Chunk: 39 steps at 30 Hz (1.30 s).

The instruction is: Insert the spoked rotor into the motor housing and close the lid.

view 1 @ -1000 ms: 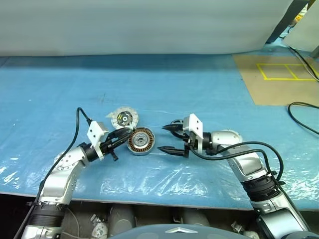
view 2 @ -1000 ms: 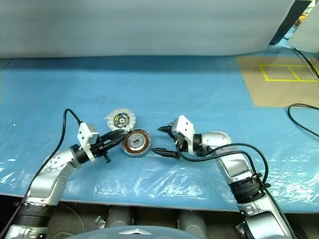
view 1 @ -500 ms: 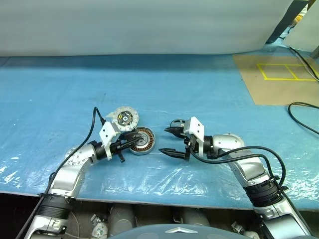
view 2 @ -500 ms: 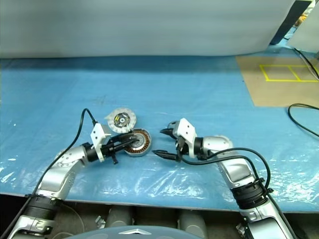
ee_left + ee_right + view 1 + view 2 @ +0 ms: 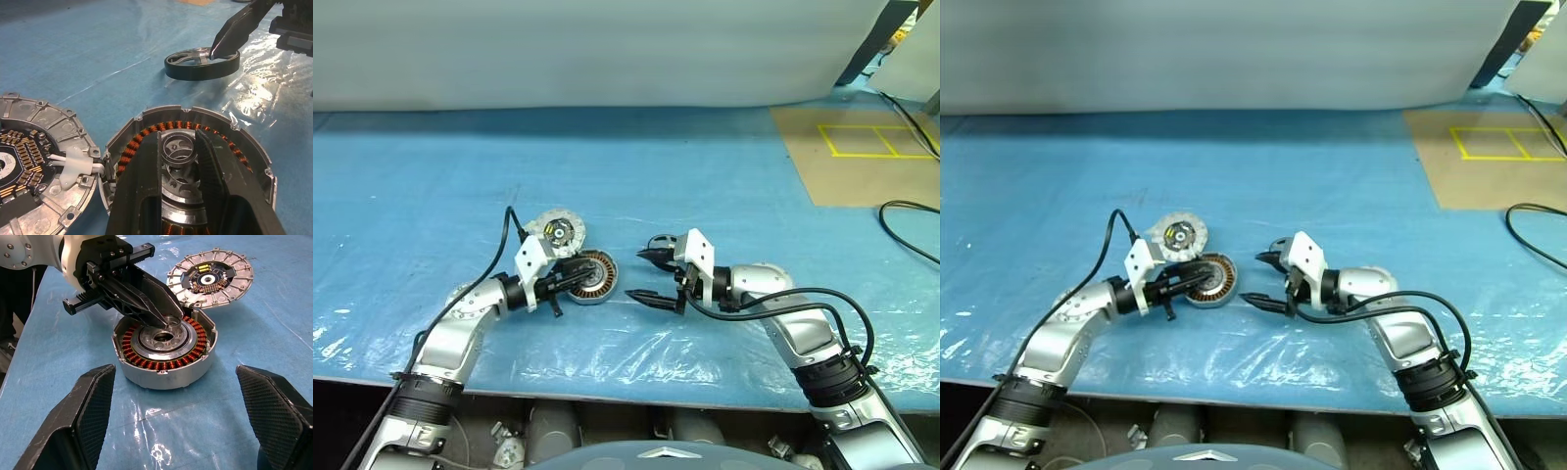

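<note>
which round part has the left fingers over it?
The motor housing, the one with copper windings. The left fingers reach its hub; the ribbed lid beside it is untouched.

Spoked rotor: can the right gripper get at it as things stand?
Probably yes: the right gripper is open, one of its fingertips sits at the spoked rotor's rim, and the rotor lies flat on the blue sheet, apart from the motor housing, with nothing between.

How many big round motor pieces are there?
3: the motor housing under the left gripper, the lid right beside it, and the spoked rotor by the right gripper.
</note>
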Each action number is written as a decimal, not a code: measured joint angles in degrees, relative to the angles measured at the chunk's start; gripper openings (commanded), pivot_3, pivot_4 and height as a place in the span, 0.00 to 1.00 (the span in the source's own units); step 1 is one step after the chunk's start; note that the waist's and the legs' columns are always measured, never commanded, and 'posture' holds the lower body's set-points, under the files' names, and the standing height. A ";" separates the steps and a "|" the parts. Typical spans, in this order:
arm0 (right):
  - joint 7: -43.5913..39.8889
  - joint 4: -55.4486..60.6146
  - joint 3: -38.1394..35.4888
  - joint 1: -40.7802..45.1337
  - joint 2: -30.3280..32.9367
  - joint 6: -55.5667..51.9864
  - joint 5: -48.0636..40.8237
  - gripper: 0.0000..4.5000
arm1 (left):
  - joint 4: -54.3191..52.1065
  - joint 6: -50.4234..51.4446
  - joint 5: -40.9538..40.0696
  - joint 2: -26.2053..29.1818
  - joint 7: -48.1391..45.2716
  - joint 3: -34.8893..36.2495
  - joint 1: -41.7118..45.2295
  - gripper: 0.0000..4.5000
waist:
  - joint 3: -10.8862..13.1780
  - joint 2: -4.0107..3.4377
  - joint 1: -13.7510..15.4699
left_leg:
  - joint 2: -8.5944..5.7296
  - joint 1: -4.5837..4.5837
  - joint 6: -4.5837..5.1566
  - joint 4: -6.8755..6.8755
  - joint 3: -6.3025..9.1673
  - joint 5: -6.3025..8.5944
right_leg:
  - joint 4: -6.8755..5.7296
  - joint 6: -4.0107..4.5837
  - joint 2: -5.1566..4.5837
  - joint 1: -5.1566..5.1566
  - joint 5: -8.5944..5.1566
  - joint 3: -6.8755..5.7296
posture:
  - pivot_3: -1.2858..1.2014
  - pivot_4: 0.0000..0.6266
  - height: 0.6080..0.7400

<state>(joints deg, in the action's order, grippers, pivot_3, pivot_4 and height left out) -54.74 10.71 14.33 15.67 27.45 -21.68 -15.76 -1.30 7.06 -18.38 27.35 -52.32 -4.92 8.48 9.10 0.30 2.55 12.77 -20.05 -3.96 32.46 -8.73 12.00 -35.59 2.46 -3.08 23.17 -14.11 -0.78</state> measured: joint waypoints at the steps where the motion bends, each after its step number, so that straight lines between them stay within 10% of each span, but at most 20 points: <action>1: 0.01 0.00 0.00 0.00 -0.05 0.00 0.01 0.92 | -0.30 0.23 -0.02 0.14 -0.02 0.00 -0.01 0.14 | 0.00 0.00 0.00 | 0.00 0.00 0.00 0.00 0.00 0.00 | 0.00 0.01 0.00 0.00 0.00 0.00 | 0.52 0.24 1.00; 25: 0.01 -0.01 0.02 0.06 -0.33 0.23 0.37 0.92 | 0.89 0.66 -0.48 1.04 -2.26 0.14 -0.63 0.14 | 0.00 0.00 0.00 | 0.00 0.00 0.00 0.02 0.00 0.00 | -0.03 0.02 0.00 0.00 -0.01 0.00 | 0.52 0.24 1.00; 31: 0.04 -0.01 0.02 0.07 -0.34 0.29 0.54 0.92 | 2.24 -0.59 -0.61 -0.72 -1.84 0.41 -0.34 0.59 | 0.00 0.00 0.01 | 0.00 0.00 0.00 0.03 0.00 0.00 | -0.04 0.02 0.00 0.00 -0.01 0.00 | 0.52 0.24 1.00; 39: 0.07 -0.04 0.01 0.23 -0.39 0.50 0.63 0.92 | 1.99 0.53 -3.77 -1.96 -1.22 2.98 0.33 0.59 | 0.00 0.00 -0.02 | 0.01 0.00 0.00 0.04 0.00 0.00 | -0.05 0.03 0.00 0.00 -0.02 0.00 | 0.52 0.24 1.00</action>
<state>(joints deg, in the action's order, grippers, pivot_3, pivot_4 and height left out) -54.67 10.66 14.34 15.90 27.06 -21.18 -15.13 0.69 7.58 -22.15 25.39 -53.54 -1.94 8.81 9.10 0.30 2.54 12.78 -20.06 -3.96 32.50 -8.73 12.00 -35.65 2.50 -3.08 23.18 -14.13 -0.78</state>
